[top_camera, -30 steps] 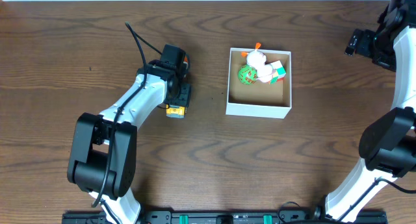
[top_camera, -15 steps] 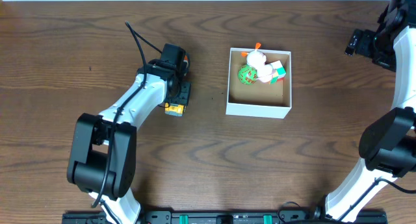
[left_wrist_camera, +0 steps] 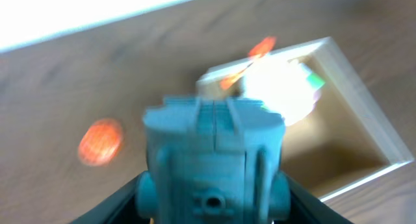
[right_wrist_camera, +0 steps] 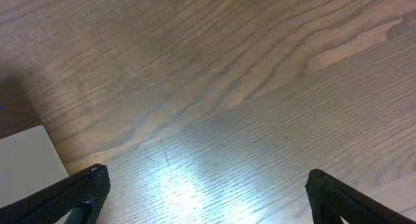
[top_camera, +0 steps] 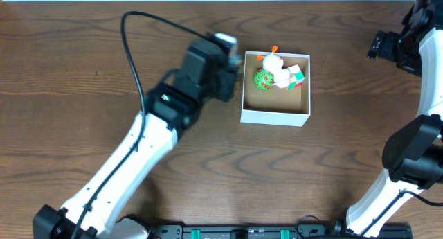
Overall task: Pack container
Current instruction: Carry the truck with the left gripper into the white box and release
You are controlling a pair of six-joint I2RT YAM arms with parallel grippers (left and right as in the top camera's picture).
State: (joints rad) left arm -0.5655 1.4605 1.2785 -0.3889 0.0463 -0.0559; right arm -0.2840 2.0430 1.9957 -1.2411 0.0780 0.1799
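Observation:
The container [top_camera: 275,116] is a shallow white-walled box with a brown floor, right of centre. It holds a white and orange toy [top_camera: 273,59], a green ball [top_camera: 263,80] and a white-green cube [top_camera: 297,74]. My left gripper [top_camera: 223,55] is raised at the box's left wall, shut on a blue-grey blocky toy [left_wrist_camera: 213,152] that fills the left wrist view. The box [left_wrist_camera: 367,107] lies blurred beyond it. My right gripper [top_camera: 379,43] is open and empty at the far right, over bare wood [right_wrist_camera: 208,198].
A blurred orange object [left_wrist_camera: 101,141] lies on the wooden table left of the box in the left wrist view; my left arm hides it from overhead. A pale surface [right_wrist_camera: 26,162] shows at the left edge of the right wrist view.
My left gripper took the toy off the table at the left, rose, and swung right to the container's left wall. The right arm has not moved.

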